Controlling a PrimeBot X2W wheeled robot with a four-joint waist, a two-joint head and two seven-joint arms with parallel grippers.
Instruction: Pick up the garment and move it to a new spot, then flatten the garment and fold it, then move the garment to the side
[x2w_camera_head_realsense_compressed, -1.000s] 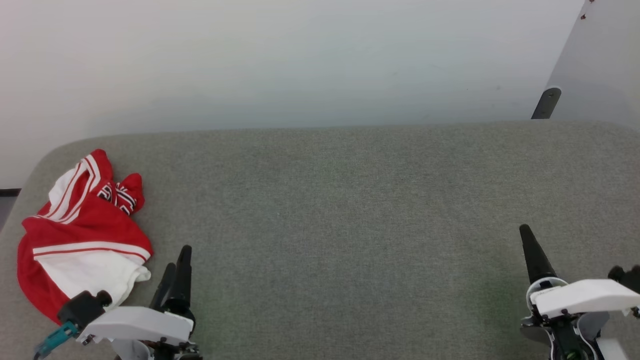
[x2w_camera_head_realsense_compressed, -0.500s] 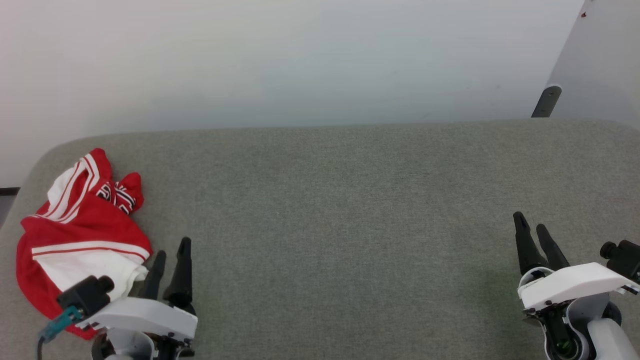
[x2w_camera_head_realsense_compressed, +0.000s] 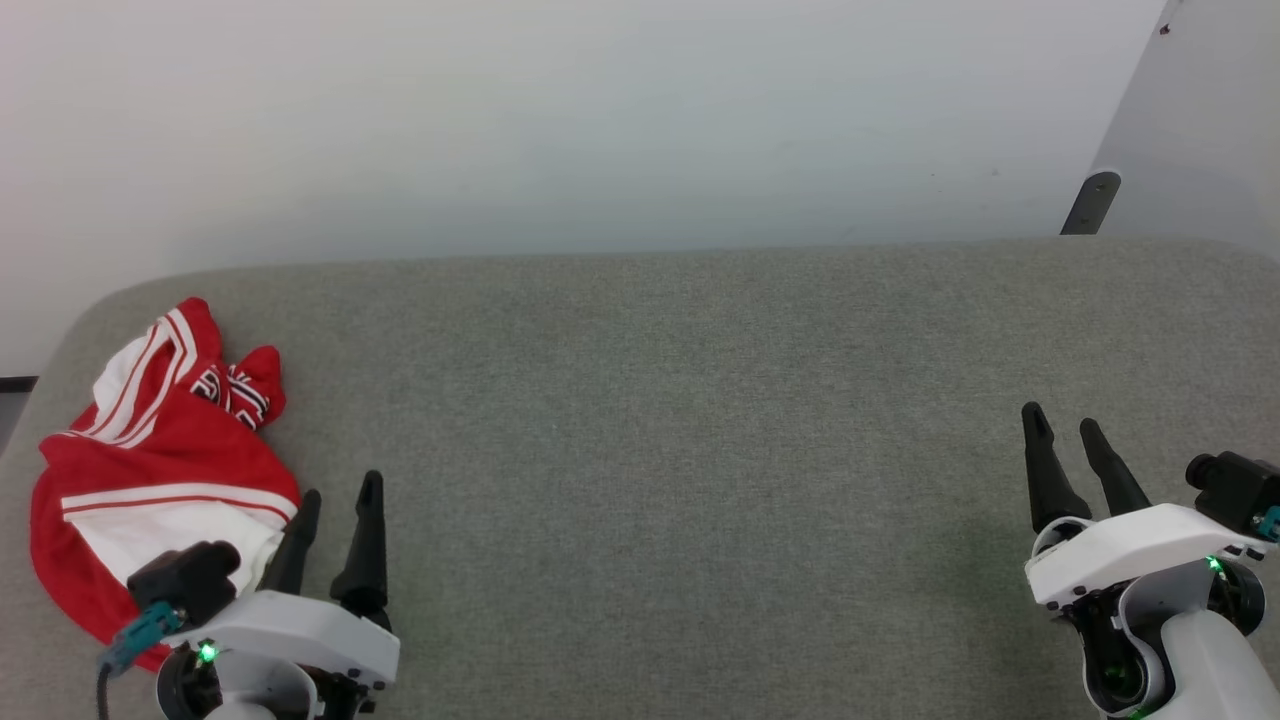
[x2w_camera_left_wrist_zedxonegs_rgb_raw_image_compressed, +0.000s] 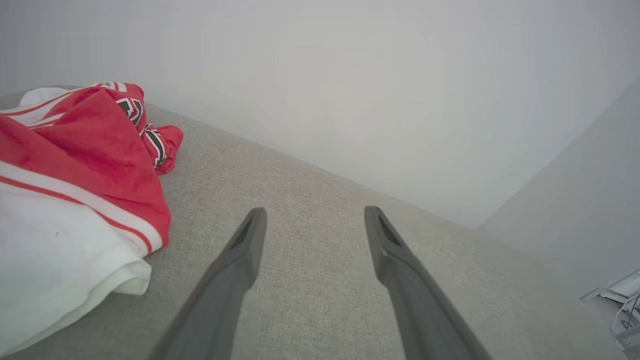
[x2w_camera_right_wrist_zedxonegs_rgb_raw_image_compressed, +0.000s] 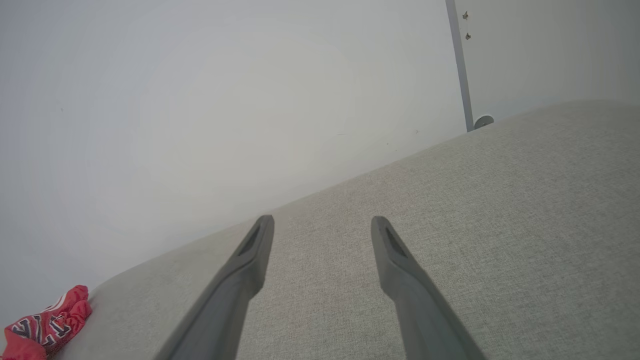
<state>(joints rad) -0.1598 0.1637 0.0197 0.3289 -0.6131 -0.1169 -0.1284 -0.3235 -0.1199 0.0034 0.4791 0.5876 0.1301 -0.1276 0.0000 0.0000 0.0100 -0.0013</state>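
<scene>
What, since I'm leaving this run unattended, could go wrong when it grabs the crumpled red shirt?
The garment is bunched in folds; the open left gripper beside it may pinch several layers and lift a clump.
It lies by the left corner of the grey surface; a nudge could push it over.
The open right gripper is far across, so a one-arm lift may drag.

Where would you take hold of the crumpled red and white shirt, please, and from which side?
Pinch the garment at its stripe-trimmed edge, coming from its right side with the open left claw, which sits beside it. The cloth is bunched into a raised fold facing the claw, probably easier to pinch than a flat part.
</scene>
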